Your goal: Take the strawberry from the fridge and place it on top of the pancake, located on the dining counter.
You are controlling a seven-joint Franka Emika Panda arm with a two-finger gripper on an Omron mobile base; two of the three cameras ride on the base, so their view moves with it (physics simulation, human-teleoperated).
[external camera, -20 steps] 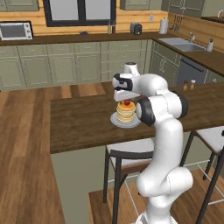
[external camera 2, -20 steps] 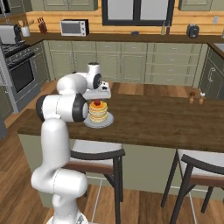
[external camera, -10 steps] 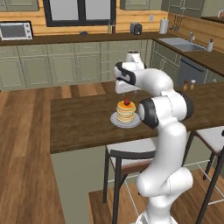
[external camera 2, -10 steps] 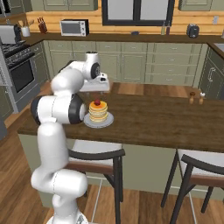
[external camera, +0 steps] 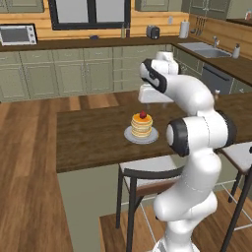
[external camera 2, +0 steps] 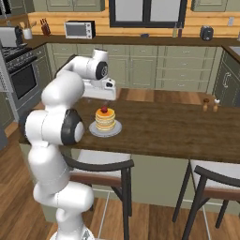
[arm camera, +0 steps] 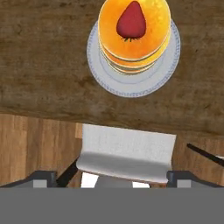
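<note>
Lying flat atop pancake [arm camera: 134, 33], strawberry [arm camera: 131, 21], tip seemingly up-frame.

Strawberry [arm camera: 131, 21] atop pancake [arm camera: 133, 37], on plate [arm camera: 131, 83], on dining counter [external camera: 88, 138].

Dining counter [external camera: 93, 138] w/ pancake plate [external camera: 141, 135]

Even, bright rendered light; soft shadows, slight blur, no glare.
</note>
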